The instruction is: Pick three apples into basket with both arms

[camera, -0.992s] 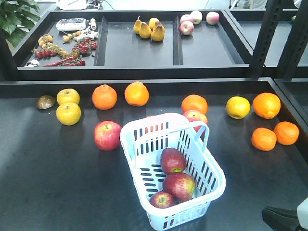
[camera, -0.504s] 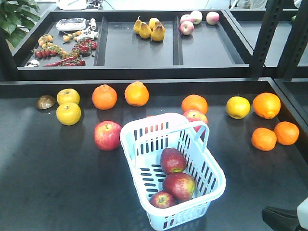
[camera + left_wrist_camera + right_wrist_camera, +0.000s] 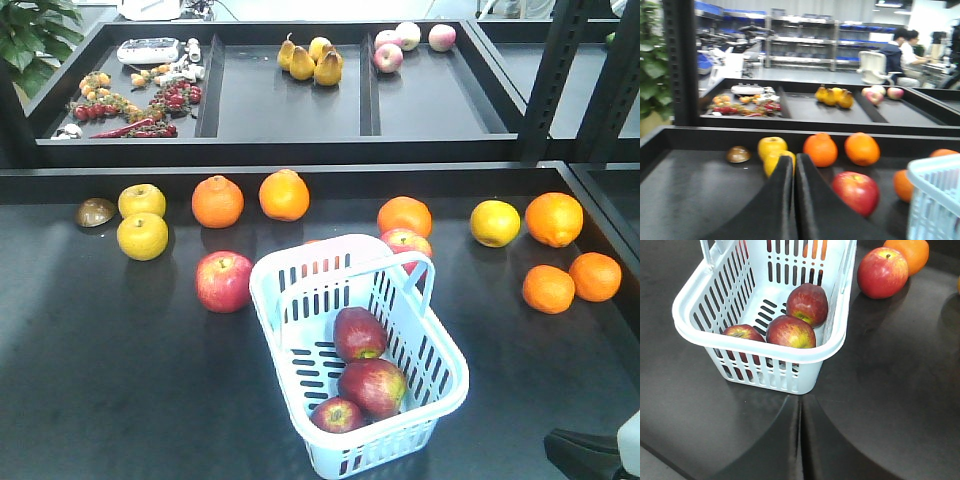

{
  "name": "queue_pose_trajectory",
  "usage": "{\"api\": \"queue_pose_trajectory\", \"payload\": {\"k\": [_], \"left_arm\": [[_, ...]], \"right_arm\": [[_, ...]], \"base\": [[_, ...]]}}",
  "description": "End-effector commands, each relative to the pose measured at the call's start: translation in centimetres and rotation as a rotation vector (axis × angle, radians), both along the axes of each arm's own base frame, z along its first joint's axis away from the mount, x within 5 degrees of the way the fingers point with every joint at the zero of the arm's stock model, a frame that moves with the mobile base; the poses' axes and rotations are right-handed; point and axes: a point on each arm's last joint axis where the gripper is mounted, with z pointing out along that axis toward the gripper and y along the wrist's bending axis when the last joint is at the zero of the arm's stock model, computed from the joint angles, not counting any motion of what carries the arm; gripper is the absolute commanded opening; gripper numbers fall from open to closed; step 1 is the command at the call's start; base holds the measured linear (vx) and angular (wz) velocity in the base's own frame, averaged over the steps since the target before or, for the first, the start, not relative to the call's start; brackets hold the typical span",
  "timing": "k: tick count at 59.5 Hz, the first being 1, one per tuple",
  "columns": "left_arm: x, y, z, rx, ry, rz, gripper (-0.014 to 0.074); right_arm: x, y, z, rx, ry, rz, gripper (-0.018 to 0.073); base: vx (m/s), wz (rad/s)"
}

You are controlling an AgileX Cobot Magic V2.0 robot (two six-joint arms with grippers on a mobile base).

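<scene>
All three apples (image 3: 359, 333) (image 3: 372, 386) (image 3: 337, 414) lie inside the basket (image 3: 448, 360), just ahead of the right jaws (image 3: 800, 412), while both arms' jaws are pressed together, empty.

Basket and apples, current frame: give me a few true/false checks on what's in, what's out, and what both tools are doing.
1. Three apples lie inside the basket. True.
2. The left tool is shut on an apple. False: its fingers meet with nothing between them, above the table.
3. A red apple sits on the table to the left of the basket in the front view. True.
4. The basket lies tipped on its side. False: it stands upright, open side up.
5. The right tool reaches inside the basket. False: it is outside, near the basket's short end, fingers together and empty.
</scene>
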Motion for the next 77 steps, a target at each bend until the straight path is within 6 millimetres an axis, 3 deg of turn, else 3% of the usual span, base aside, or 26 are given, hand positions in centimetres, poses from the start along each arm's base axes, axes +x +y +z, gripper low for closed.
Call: {"api": "queue_pose_trajectory", "payload": {"k": [1,77], "left_arm": [[-0.33,0.19,1.61,-0.006,-0.118,0.035,-0.0006],[-0.33,0.23,1.62,-0.03,-0.118,0.041,-0.0006]], "right_arm": [[0.51,0.01,1.2,0.022,-0.07,-0.018,-0.0006],[0.54,0.01,1.24,0.024,-0.074,-0.02,-0.0006]], "base": [[0.0,0.0],[0.0,0.0]]}}
